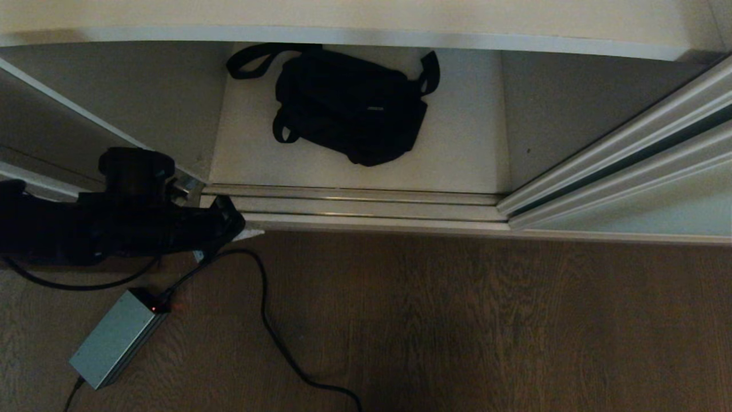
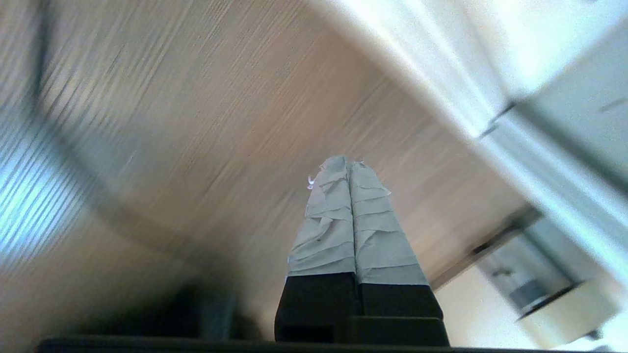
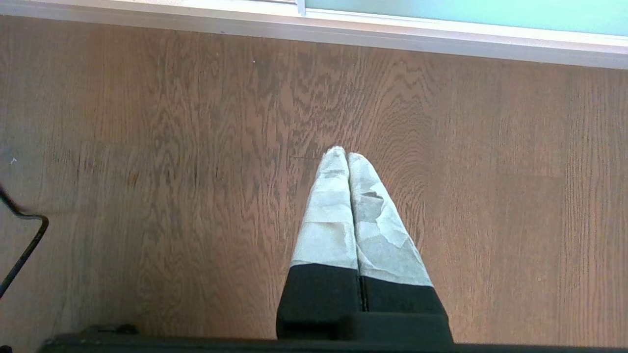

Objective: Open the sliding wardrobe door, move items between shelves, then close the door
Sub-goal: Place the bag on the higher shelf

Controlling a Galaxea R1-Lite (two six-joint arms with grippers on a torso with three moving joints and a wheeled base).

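Observation:
The sliding wardrobe door (image 1: 657, 213), pale green frosted glass in a cream frame, stands pushed to the right, so the wardrobe's middle is open. A black bag (image 1: 351, 106) with straps lies on the white bottom shelf (image 1: 463, 151). Another shelf (image 1: 366, 23) spans the top of the head view. My left gripper (image 1: 250, 232) is shut and empty, low at the left end of the floor track; its taped fingers (image 2: 324, 220) press together over the wooden floor. My right gripper (image 3: 346, 153) hangs shut and empty above the floor, with the door's glass (image 3: 466, 10) beyond it.
A grooved metal floor track (image 1: 354, 205) runs along the wardrobe's front. On the wooden floor (image 1: 457, 320) at the left lie a grey power adapter (image 1: 117, 337) with a red light and its black cable (image 1: 269, 326). White side panels (image 1: 143, 97) bound the opening.

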